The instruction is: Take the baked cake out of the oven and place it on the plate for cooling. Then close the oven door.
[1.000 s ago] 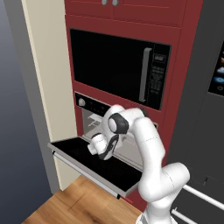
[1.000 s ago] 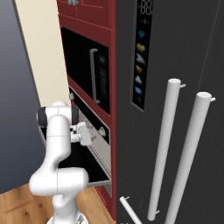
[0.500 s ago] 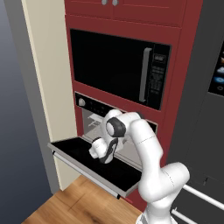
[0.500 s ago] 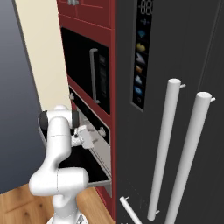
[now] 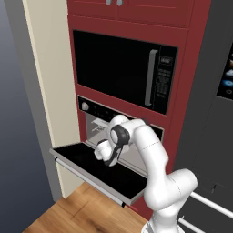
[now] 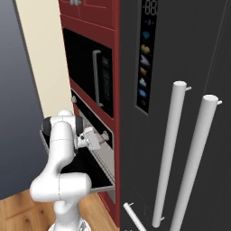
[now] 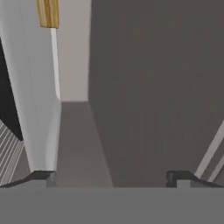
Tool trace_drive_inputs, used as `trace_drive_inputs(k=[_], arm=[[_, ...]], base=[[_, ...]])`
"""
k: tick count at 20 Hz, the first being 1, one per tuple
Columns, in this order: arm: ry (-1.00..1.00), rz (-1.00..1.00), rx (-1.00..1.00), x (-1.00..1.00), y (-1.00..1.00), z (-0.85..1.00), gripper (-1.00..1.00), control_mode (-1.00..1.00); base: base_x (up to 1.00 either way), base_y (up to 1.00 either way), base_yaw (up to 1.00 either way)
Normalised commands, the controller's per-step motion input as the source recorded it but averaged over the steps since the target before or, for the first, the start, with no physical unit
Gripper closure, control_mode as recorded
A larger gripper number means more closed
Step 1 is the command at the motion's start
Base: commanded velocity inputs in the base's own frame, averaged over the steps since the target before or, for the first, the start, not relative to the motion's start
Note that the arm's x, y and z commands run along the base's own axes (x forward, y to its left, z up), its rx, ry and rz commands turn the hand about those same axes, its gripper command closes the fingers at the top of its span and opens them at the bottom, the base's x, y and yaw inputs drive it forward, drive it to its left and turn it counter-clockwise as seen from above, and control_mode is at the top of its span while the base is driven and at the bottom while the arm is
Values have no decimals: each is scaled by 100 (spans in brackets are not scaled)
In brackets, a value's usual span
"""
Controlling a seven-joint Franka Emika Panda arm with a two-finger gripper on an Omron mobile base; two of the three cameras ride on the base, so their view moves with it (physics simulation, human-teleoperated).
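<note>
You see the wide built-in oven with its black control strip and silver round knobs (image 5: 119, 119) standing open in the red cabinet wall, directly behind the end effector (image 5: 108, 160). Its wide black glass oven door (image 5: 95, 172) lies folded down flat, right beneath the end effector, with the long silver bar handle (image 5: 86, 177) along the outer edge nearest you. The end effector hangs just above the door panel at the mouth of the light grey cavity (image 5: 98, 129), apart from the glass as far as you can tell. From the right base view, the hand (image 6: 93, 139) sits beside the cavity opening, over the lowered door (image 6: 83, 169).

In the hand view the two dark fingertips (image 7: 42, 176) stand far apart at the bottom corners, so the end effector (image 7: 111, 178) is spread wide and pinches nothing. Ahead of it lie plain grey oven walls (image 7: 148, 87) and a lighter strip running away from it. Wire rack bars (image 7: 9, 151) show to its left, and a small tan block (image 7: 48, 13) sits far ahead at upper left; you cannot tell what that is.

Above the end effector sits the larger black microwave with a vertical grey handle (image 5: 125, 68).
</note>
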Motion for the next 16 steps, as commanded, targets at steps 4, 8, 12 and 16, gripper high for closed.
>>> trace_drive_inputs(k=[4,8,12,16], arm=[[0,-3,0,27,-11,0,-100,-100],[0,-3,0,29,-12,-1,-100,-100],[0,-3,0,33,-10,-17,-100,-100],[0,-1,-3,25,-3,-39,-100,-100]], base=[[0,0,0],[0,0,0],[0,0,0],[0,0,0]])
